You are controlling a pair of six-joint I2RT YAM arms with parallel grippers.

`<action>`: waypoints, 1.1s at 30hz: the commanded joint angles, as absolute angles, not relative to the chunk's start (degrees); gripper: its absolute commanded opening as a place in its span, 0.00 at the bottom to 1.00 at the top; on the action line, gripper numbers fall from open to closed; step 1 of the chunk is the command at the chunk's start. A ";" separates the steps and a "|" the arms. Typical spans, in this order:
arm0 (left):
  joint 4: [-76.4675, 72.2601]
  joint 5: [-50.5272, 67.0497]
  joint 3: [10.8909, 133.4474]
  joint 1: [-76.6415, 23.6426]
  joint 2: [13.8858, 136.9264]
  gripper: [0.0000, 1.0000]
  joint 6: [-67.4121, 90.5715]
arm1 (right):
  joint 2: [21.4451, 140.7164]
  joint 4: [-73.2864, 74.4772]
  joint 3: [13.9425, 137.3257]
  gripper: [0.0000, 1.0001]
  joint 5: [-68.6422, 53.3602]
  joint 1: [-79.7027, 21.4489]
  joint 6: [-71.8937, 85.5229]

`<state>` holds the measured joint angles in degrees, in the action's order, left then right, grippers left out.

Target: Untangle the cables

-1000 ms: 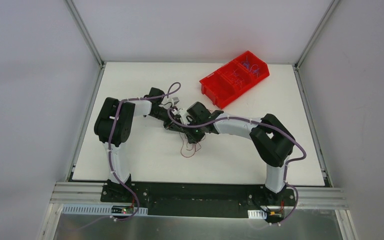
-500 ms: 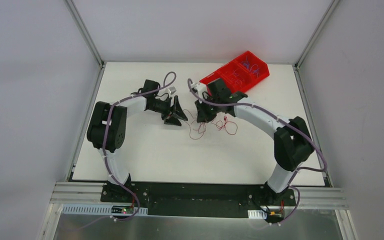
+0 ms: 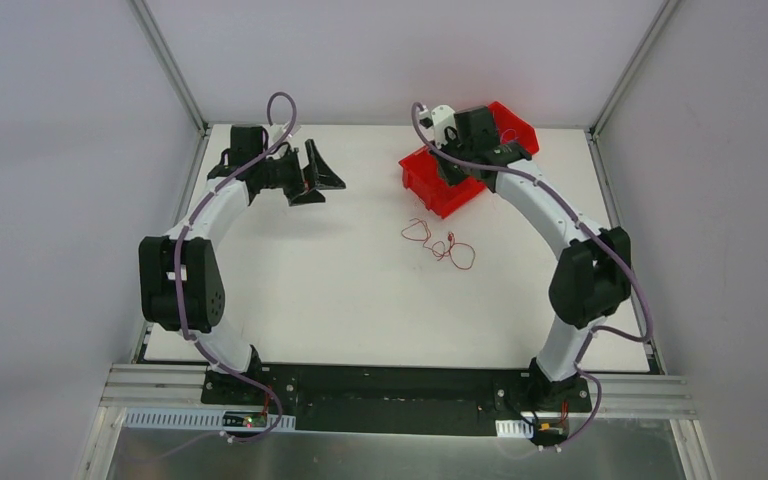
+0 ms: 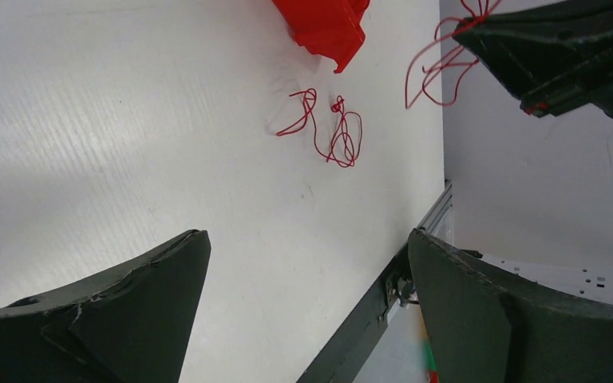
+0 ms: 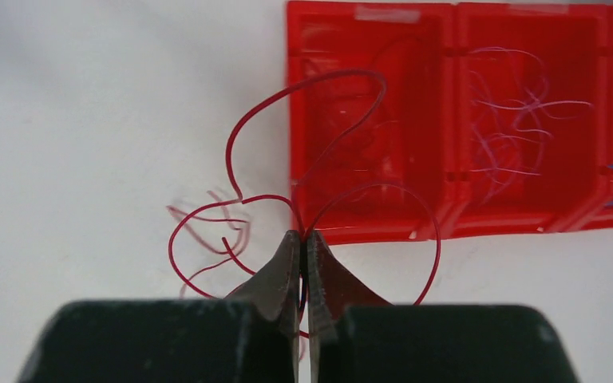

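Note:
A small tangle of thin red cables lies on the white table in front of the red bin; the left wrist view shows the same cables on the table. My right gripper is shut on one red cable, whose loops spring out over the bin's near end. In the top view the right gripper hangs at the bin's near corner. My left gripper is at the back left, wide open with nothing between its fingers, far from the cables.
The red bin stands at the back right, at an angle. Its compartments hold red, pale purple and blue wires. The metal frame rail runs along the table's edge. White walls enclose the table on three sides.
The two grippers pulled apart from the middle. The left one opened and swung to the back left. The right one carried a red cable to the bin, leaving a tangle on the table.

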<state>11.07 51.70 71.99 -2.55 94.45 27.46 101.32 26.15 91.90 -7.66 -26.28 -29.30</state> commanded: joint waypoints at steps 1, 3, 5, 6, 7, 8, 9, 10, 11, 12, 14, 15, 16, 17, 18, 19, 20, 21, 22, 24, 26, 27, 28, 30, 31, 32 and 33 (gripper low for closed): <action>13.00 50.09 72.71 -2.77 93.55 0.99 27.50 | 105.76 24.97 95.57 0.00 5.15 -25.30 -36.67; 12.92 49.81 72.47 -2.73 93.87 0.99 28.14 | 107.38 21.26 93.99 0.00 7.35 -24.27 -38.83; 12.91 49.51 72.15 -2.73 94.23 0.99 29.07 | 109.26 17.67 92.91 0.00 9.77 -24.08 -41.74; 12.99 49.33 71.85 -2.79 94.38 0.99 29.26 | 110.47 16.34 93.32 0.00 10.90 -24.01 -43.19; 13.01 48.91 71.52 -2.80 94.35 0.99 29.26 | 111.93 15.21 94.08 0.00 11.87 -24.00 -44.07; 12.97 48.41 71.01 -2.74 94.37 0.99 29.27 | 113.48 14.59 95.30 0.00 12.69 -24.05 -44.70; 13.01 47.95 70.55 -2.80 94.19 0.99 29.08 | 115.14 13.99 96.50 0.00 13.29 -24.07 -45.34; 13.01 47.72 70.19 -2.78 94.12 0.99 28.95 | 116.58 13.29 97.51 0.00 13.86 -24.08 -45.85; 13.05 47.48 69.88 -2.73 94.07 0.99 28.73 | 117.91 12.44 98.51 0.00 14.19 -24.20 -46.30; 13.16 47.21 69.61 -2.75 93.97 0.99 28.55 | 119.05 11.76 99.33 0.00 14.54 -24.38 -47.12; 13.47 47.03 69.30 -2.70 94.03 0.99 28.17 | 121.30 10.56 100.98 0.00 15.11 -24.84 -48.19; 13.64 46.73 69.22 -2.60 94.06 0.99 28.01 | 122.16 10.58 101.67 0.00 14.67 -25.08 -48.20; 13.78 46.54 69.13 -2.49 94.05 0.99 27.96 | 122.79 10.80 102.04 0.00 13.71 -25.13 -48.14; 13.84 46.57 69.12 -2.40 94.04 0.99 27.83 | 123.31 11.17 102.23 0.00 12.59 -25.26 -47.90; 13.88 46.49 69.17 -2.30 94.04 0.99 27.78 | 123.79 12.34 102.71 0.00 10.88 -25.44 -47.39; 13.93 46.57 69.24 -2.19 94.04 0.99 27.65 | 124.27 14.17 103.33 0.00 9.01 -25.60 -46.62; 13.93 46.60 69.32 -2.00 94.04 0.99 27.49 | 124.85 16.47 104.07 0.00 7.59 -25.77 -45.75; 14.01 46.58 69.56 -1.83 94.09 0.99 27.31 | 125.49 18.60 105.05 0.00 6.00 -25.98 -44.87; 14.22 46.56 69.87 -1.57 94.18 0.99 27.07 | 126.29 20.60 106.08 0.00 4.30 -26.15 -44.02; 14.33 46.58 70.41 -0.96 94.38 0.99 26.70 | 127.16 23.38 107.68 0.00 1.20 -26.24 -41.25; 14.59 46.99 70.81 -0.40 94.68 0.99 26.72 | 127.77 25.75 109.00 0.00 -3.17 -26.20 -39.11; 14.66 47.15 70.90 -0.36 94.80 0.99 26.70 | 128.16 26.97 109.58 0.00 -4.76 -26.26 -38.13; 14.67 47.37 70.94 -0.35 94.90 0.99 26.72 | 128.65 28.00 110.06 0.00 -6.02 -26.23 -37.47; 14.83 47.52 71.25 -0.35 94.92 0.99 26.73 | 129.88 29.66 111.07 0.00 -7.16 -26.08 -36.88; 14.93 47.46 71.40 -0.33 94.88 0.99 26.63 | 130.46 30.12 111.43 0.00 -7.50 -25.77 -36.43; 15.13 47.36 71.70 -0.35 94.80 0.99 26.57 | 131.11 30.52 111.89 0.00 -8.08 -25.44 -35.91; 15.27 47.29 71.98 -0.35 94.69 0.99 26.32 | 131.66 31.21 112.46 0.00 -8.94 -24.86 -35.22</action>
